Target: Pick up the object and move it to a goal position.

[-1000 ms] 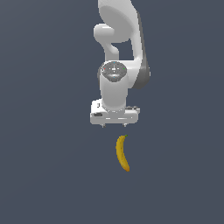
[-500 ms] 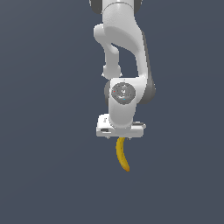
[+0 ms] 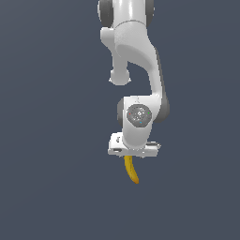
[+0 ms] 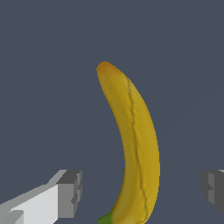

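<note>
The object is a small curved yellow banana (image 3: 131, 171) lying on the dark grey floor; its upper end is hidden behind the white hand in the exterior view. In the wrist view the banana (image 4: 135, 148) fills the middle, orange at one end and green at the other. My gripper (image 4: 142, 190) is open and straddles the green end, one grey fingertip (image 4: 70, 192) on each side, both apart from the fruit. From outside, the gripper (image 3: 133, 157) hangs low right over the banana, fingers hidden behind the hand.
A plain dark grey floor (image 3: 56, 187) spreads all around. The white arm (image 3: 136, 51) rises from the hand toward the exterior view's upper edge.
The hand has come down and a little toward the exterior view's right, from above the banana to covering its upper end. The banana lies where it was.
</note>
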Robot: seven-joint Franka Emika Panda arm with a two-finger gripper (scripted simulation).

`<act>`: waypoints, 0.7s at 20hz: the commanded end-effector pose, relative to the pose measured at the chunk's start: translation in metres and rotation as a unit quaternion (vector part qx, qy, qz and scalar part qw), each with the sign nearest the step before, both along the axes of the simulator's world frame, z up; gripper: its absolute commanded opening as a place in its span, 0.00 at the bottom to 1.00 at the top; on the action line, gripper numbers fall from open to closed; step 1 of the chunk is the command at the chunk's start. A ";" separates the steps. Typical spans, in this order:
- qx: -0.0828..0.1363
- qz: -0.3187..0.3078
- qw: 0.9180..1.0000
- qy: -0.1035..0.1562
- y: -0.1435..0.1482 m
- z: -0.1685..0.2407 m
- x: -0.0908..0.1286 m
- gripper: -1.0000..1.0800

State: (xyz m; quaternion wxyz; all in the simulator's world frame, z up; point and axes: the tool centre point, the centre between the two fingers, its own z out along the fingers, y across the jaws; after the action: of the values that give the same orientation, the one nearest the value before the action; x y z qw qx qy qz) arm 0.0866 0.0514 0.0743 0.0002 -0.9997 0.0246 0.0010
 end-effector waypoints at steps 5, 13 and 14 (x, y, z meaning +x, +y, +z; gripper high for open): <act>0.000 -0.002 1.000 0.000 0.003 -0.005 0.003 0.96; 0.000 -0.003 1.000 -0.001 0.003 -0.030 0.003 0.96; 0.000 -0.003 1.000 -0.001 0.003 -0.036 0.003 0.96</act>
State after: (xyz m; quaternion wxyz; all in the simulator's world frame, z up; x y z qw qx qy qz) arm 0.0899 0.0542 0.0471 0.0001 -0.9996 0.0270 -0.0003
